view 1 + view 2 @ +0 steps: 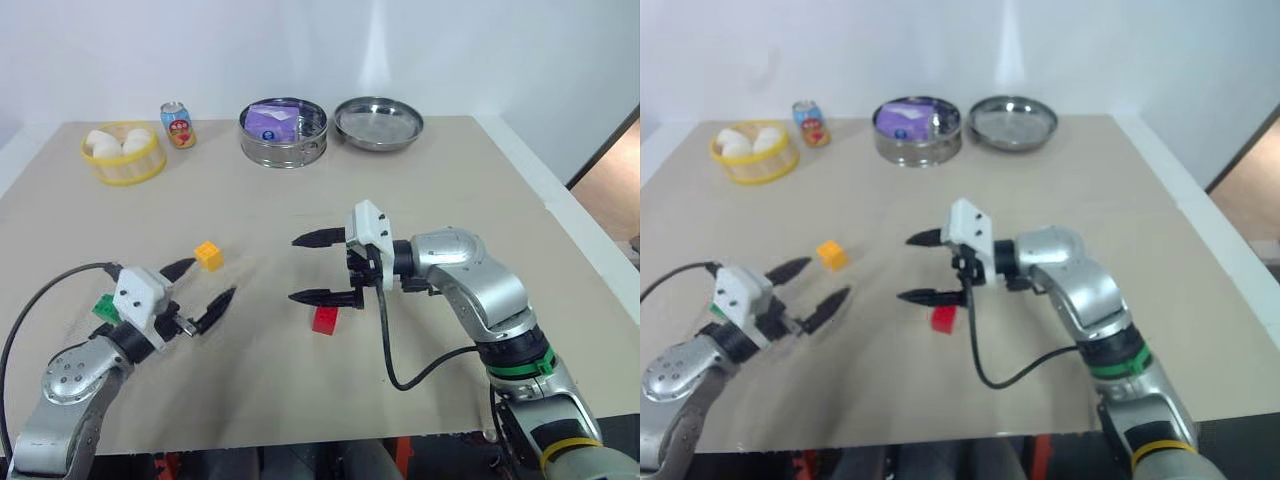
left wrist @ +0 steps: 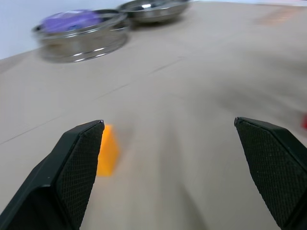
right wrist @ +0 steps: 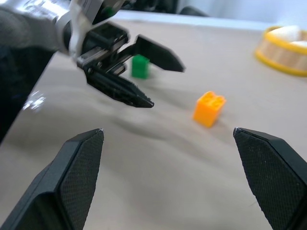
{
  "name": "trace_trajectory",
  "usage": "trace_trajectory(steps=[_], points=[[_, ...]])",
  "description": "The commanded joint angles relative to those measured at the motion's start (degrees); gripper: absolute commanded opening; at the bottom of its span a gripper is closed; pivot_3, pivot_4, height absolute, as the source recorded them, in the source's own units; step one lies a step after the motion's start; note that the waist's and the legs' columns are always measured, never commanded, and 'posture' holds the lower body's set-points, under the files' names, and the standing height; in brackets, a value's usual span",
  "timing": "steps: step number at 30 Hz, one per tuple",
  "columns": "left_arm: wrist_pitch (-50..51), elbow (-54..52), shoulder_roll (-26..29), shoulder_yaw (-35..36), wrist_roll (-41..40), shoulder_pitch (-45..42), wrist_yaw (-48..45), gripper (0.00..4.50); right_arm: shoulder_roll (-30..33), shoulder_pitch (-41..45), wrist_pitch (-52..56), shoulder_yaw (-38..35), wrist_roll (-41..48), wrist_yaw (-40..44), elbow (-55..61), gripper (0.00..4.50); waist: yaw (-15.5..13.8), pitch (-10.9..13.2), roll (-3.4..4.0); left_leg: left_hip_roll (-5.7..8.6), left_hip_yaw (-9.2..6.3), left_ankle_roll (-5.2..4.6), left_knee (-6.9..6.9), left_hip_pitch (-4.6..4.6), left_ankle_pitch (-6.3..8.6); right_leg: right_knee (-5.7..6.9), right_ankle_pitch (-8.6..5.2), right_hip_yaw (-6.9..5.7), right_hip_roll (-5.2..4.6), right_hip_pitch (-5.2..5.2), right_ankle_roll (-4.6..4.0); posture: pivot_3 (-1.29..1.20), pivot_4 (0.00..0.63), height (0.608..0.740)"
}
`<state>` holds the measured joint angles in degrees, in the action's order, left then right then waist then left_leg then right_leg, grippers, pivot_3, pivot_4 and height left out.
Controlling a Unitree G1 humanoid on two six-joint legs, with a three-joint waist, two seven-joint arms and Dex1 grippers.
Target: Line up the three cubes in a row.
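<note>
Both grippers empty w/ jaws spread wide: right gripper (image 1: pixel 308 268) hangs high over the red cube (image 1: pixel 324 320), left gripper (image 1: pixel 205 289) sits between the green cube (image 1: pixel 106 306) and orange cube (image 1: pixel 208 255). All 3 lie loose on the table (image 1: pixel 450 180), no row yet. Biggest worry imo is a lower finger clipping red or green on the way down and skidding it off.

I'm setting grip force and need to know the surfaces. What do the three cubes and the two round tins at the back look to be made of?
Red cube, green cube, orange cube: apparently hard moulded plastic, solid colour, studded tops, faint sheen. Lidless tin and shallow dish: likely stainless steel, with bright reflective rims and mirror-like walls.
</note>
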<state>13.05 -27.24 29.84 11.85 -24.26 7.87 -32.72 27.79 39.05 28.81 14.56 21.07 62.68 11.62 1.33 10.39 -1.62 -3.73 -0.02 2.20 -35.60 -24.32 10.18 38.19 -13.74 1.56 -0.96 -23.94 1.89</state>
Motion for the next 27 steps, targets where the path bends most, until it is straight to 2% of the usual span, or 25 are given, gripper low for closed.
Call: trace_trajectory(steps=[1,7,18,22,27], points=[[2.4,2.7,-1.9,2.6,1.9,-3.2,6.6,4.50,-3.0,0.1,-0.2,-2.0,0.1,-5.8,3.5,4.47,0.0,0.0,0.00,0.00,0.01,0.00,0.00,0.00,0.00,0.00,0.01,0.01,0.00,0.01,0.01,0.00,0.150,0.740],[5.9,4.6,-2.3,3.2,1.7,-6.3,9.7,4.50,-4.0,0.3,-2.7,-0.9,-2.2,-7.9,2.3,4.47,0.0,0.0,-0.02,0.00,-0.02,-0.01,-0.03,0.00,-0.02,0.00,0.10,0.02,0.04,0.00,0.01,0.00,0.150,0.740],[3.5,9.0,2.0,4.5,2.9,-8.5,4.5,4.50,-4.1,1.0,-5.5,-0.2,-5.0,-8.2,0.5,4.47,0.0,0.0,-0.02,-0.01,-0.02,-0.01,0.00,0.00,-0.03,0.00,0.10,0.02,0.06,-0.01,-0.02,0.00,0.150,0.740],[4.4,5.5,-0.7,8.9,2.0,-7.8,10.4,4.50,-3.8,1.2,-6.0,-0.6,-5.5,-8.0,-0.1,4.47,0.0,0.0,-0.02,-0.02,-0.02,-0.01,-0.01,0.00,-0.03,0.00,0.11,0.02,0.06,-0.02,-0.03,0.00,0.150,0.740],[6.8,-3.4,-4.7,13.1,-1.1,-1.5,14.1,4.50,-3.6,1.3,-6.7,-0.5,-5.7,-7.4,-1.2,4.47,0.0,0.0,-0.02,-0.04,-0.01,-0.01,0.01,0.00,-0.03,0.00,0.11,0.04,0.06,-0.03,-0.03,0.00,0.150,0.740]])
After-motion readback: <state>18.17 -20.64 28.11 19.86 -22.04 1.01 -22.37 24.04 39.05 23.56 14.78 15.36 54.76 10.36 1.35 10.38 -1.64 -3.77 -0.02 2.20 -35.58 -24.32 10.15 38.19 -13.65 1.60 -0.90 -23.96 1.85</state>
